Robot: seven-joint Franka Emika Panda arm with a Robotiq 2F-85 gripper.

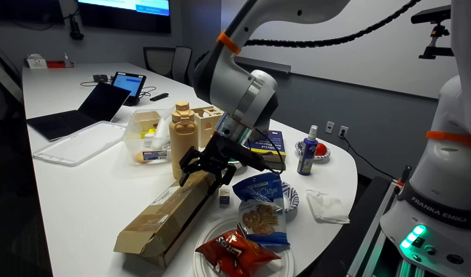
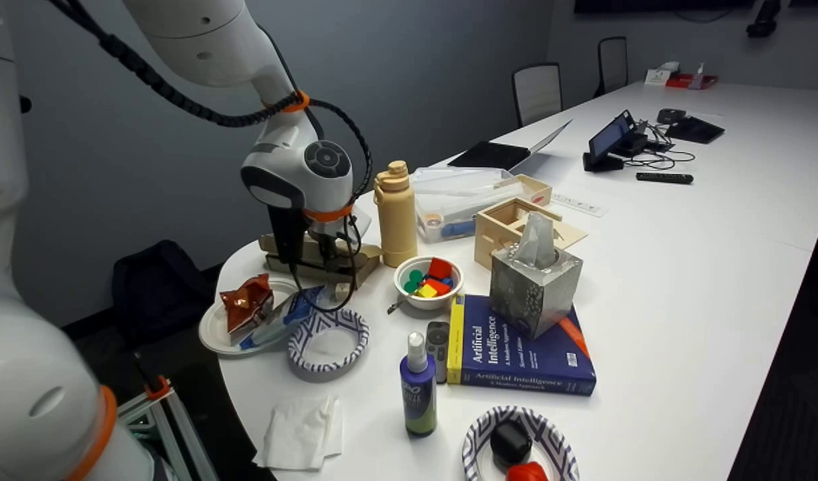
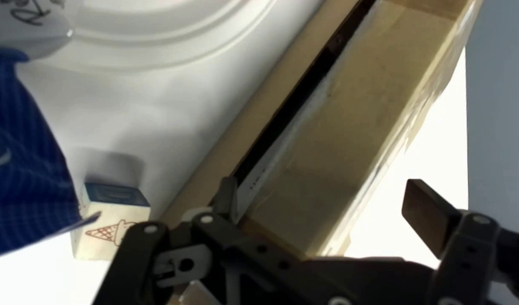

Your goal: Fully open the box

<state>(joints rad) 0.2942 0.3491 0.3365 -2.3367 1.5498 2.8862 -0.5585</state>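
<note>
Two fingers (image 3: 431,218) stand wide apart — one at the part-open box (image 3: 344,114) — contact unclear.

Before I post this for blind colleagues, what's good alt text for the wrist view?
A box runs diagonally across the picture, a dark gap along its lid. At the bottom, the end effector is open, one fingertip overlapping the gap. At left are a bag, a block and part of a plate.
</note>
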